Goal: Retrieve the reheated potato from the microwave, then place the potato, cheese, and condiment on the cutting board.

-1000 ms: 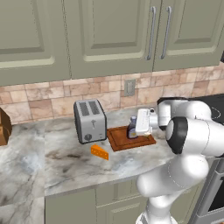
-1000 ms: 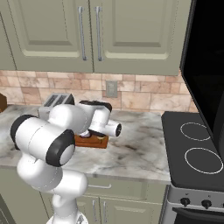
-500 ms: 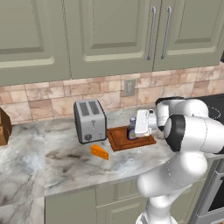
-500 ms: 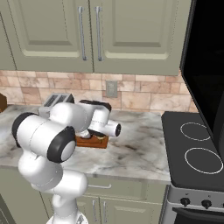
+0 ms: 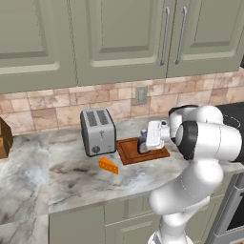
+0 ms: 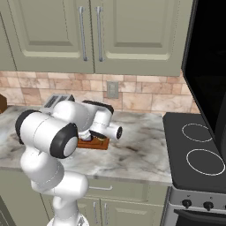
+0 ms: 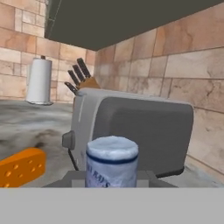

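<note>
- White two-finger gripper [image 5: 144,143] pinches the small purple-blue condiment bottle with pale label and white cap [image 7: 111,161]; jaws sit tight on its sides.
- Bottle stands upright over the flat reddish-brown wooden cutting board [image 5: 131,151]; cannot tell if its base touches the wood.
- Board lies on the marble counter [image 5: 71,176], just right of the silver two-slot toaster [image 5: 97,131].
- Orange triangular cheese wedge [image 5: 108,166] rests on the counter in front of the toaster, off the board.
- Hand view: toaster right behind the bottle, cheese at lower left, white paper towel roll [image 7: 39,81] and wooden knife block [image 7: 83,78] further back.
- Black microwave [image 6: 207,66] hangs over the black stovetop [image 6: 198,154], right base view.
</note>
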